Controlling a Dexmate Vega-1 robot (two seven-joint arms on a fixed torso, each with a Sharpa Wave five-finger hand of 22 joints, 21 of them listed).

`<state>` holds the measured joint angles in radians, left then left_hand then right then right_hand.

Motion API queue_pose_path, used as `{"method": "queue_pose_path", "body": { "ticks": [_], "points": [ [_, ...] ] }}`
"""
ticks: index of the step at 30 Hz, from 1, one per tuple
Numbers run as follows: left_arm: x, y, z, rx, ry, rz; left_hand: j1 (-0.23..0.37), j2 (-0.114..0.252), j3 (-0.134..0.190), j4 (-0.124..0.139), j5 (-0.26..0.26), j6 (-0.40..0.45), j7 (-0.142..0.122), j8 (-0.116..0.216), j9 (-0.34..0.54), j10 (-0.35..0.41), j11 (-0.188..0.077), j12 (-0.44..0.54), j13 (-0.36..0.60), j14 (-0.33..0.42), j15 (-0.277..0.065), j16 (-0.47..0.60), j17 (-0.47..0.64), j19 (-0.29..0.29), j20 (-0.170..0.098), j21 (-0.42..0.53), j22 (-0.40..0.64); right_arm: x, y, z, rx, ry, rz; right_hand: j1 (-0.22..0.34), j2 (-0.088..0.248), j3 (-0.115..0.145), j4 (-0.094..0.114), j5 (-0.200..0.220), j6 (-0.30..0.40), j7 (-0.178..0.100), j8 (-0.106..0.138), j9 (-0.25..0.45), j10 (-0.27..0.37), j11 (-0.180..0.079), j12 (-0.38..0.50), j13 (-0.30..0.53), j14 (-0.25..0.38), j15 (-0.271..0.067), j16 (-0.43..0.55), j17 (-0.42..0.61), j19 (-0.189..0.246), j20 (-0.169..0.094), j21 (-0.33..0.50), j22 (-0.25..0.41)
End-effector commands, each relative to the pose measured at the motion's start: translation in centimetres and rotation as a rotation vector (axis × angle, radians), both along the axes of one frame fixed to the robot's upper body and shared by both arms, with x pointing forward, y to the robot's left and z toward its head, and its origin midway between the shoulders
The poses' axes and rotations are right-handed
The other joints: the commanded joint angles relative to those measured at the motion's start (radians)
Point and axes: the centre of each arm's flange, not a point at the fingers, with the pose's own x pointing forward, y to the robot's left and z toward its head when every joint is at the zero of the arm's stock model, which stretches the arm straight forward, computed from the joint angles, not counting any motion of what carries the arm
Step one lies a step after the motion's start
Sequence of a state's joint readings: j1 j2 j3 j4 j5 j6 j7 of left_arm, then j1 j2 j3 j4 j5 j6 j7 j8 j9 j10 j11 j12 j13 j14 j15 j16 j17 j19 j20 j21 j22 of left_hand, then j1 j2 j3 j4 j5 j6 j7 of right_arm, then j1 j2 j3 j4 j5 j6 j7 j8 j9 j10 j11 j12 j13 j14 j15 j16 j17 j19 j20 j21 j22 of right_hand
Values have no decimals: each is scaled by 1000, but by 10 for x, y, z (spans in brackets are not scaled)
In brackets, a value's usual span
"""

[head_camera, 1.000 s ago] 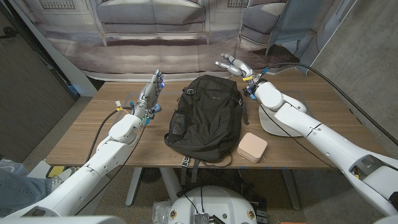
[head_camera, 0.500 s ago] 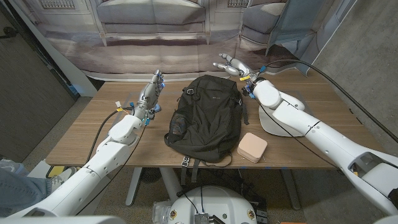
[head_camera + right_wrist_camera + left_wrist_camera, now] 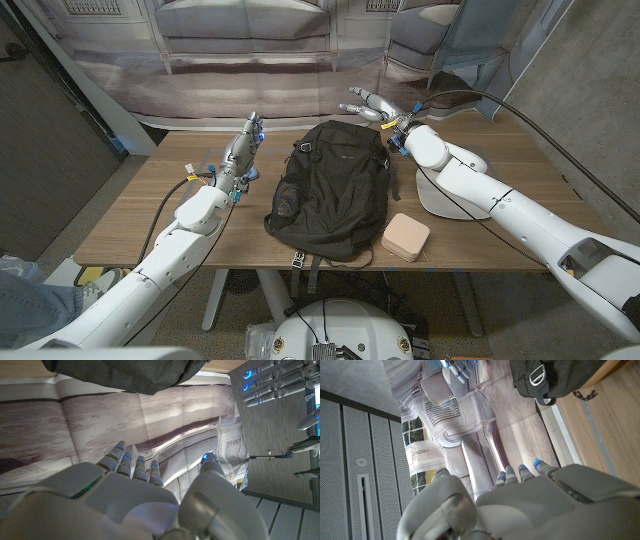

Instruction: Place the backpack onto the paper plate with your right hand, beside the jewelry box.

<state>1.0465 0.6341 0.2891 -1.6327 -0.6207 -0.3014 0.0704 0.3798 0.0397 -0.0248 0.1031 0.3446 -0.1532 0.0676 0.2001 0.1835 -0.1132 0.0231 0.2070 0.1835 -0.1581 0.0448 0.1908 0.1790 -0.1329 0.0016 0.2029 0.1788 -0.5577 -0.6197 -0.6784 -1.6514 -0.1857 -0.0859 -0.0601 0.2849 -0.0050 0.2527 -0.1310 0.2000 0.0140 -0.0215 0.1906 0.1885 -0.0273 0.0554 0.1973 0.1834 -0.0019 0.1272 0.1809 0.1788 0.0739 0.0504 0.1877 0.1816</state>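
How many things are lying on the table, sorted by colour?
Black: 1, the backpack
Pink-beige: 1, the jewelry box
White: 1, the paper plate, partly hidden under the robot's right arm
Total: 3

In the head view, the right arm crosses over the white round paper plate (image 3: 437,203) on the right of the wooden worktop (image 3: 130,215), so only part of the plate's rim and face shows. The black fabric backpack (image 3: 332,190) hides the worktop beneath it, and in both wrist views the picture's edge cuts it down to a corner. A blue-clad part of a person (image 3: 25,300) is cut off at the near left edge.
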Motion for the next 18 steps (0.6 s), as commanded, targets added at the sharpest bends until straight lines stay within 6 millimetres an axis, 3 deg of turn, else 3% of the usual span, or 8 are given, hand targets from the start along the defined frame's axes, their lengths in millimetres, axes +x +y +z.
{"method": "queue_pose_path", "body": {
  "ticks": [1, 6, 18],
  "points": [
    [-16, -2, -7, 0, 5, 29, 11, -2, -4, -1, 9, 0, -3, 0, 4, -3, -3, -1, 4, 0, -9, -2, 5, -3, 3, 0, 3, 8, 7, 4, -71, 18, -19, 10, -7, 0, -7, -1, -8, -3, -3, 1, -6, 4, -2, 6, -9, 7, 0, 4, -9, 1, 1, 1],
    [-21, -3, -6, 7, 1, 34, 13, -1, -6, -2, 9, 3, -4, 1, 4, -3, -2, -1, 4, -1, -7, -3, 4, -1, -16, 1, 3, 11, 12, 4, -102, 35, -24, 14, -9, -1, -8, 0, -15, 0, -3, 1, -22, 19, -6, 6, -16, 7, 0, 5, -19, 4, 0, 1],
    [-25, -6, -9, 7, -6, 25, 15, 1, -7, -3, 8, 2, -5, 0, 4, -5, -4, -3, 3, -3, -11, -4, 4, -3, -17, 0, 3, 5, 15, 6, -138, 35, -48, 19, -9, -1, -9, 0, -31, 3, -7, 1, -32, 23, -5, 6, -22, 11, 0, 5, -30, 8, -1, 1]
  ]
}}
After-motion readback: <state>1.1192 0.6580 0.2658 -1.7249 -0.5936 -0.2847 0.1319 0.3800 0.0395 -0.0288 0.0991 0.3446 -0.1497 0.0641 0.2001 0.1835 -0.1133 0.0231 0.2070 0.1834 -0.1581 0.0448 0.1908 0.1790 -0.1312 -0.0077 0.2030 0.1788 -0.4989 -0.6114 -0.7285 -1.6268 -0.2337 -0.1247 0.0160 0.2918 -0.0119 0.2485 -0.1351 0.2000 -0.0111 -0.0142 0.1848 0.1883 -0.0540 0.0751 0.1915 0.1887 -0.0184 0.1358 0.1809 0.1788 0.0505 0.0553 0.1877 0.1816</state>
